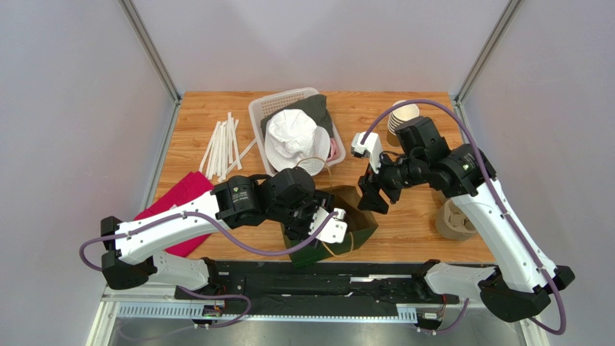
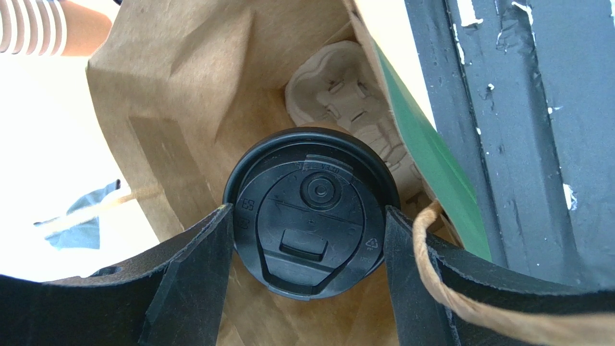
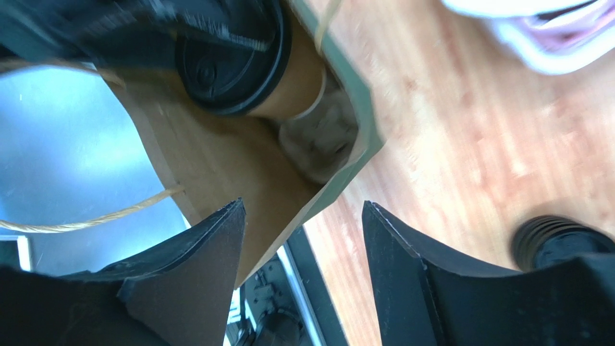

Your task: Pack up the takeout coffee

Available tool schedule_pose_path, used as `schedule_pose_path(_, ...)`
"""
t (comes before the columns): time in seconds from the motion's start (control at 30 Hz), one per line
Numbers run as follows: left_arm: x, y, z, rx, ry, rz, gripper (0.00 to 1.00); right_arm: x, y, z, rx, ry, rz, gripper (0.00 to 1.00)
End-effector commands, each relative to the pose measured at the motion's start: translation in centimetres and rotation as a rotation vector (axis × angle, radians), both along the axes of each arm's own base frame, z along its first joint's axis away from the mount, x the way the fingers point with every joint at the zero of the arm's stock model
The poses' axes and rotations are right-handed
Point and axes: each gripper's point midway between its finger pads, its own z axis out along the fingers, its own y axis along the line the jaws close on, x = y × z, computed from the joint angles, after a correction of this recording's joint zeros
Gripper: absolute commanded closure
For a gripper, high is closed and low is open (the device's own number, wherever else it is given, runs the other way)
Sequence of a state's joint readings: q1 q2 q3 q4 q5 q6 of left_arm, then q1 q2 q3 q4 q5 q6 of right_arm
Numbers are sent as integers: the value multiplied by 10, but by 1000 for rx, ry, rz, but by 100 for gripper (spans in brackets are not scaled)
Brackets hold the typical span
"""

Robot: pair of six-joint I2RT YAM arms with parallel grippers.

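Inside the paper bag (image 2: pixel 180 79), green outside and brown within, at the near edge of the desk (image 1: pixel 411 223), the takeout coffee (image 2: pixel 310 223) sits with its black lid toward the bag's mouth, beside a moulded pulp cup carrier (image 2: pixel 336 86). The left fingers (image 2: pixel 198 270) are clamped on it, one against each side of the lid. The right fingers (image 3: pixel 191 263) stand apart by the bag's rim, holding nothing.

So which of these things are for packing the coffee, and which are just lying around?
For the job: takeout coffee, held by the left gripper; paper bag around it; pulp tray inside the bag; right gripper, open beside the bag.

Just lying about: straws; basket with white hat; red cloth; stack of lidless cups; second pulp tray.
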State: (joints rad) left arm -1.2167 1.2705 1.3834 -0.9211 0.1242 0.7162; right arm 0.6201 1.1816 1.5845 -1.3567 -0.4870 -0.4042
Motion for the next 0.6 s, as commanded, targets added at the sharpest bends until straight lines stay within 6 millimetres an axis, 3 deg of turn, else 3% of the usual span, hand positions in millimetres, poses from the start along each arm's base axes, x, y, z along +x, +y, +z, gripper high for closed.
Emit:
schedule_pose_path(0.0, -1, -4, 21, -99, 10, 2, 62, -6, 12, 48, 155, -72, 21, 38)
schedule_pose_path(0.17, 3, -3, 20, -106, 9, 16, 63, -59, 20, 60, 311, 70, 165, 67)
schedule_pose_path(0.23, 3, -3, 19, -107, 16, 27, 63, -72, 18, 50, 332, 89, 201, 69)
schedule_pose_path(0.3, 3, -2, 19, -112, 23, 33, 63, -80, 15, 55, 383, 12, 227, 69)
schedule_pose_path(0.43, 1, -1, 18, -113, 28, 28, 63, -72, 20, 51, 431, -117, 224, 48)
schedule_pose_path(0.57, 2, 1, 15, -102, 21, 27, 63, -74, 29, 52, 441, -167, 292, 39)
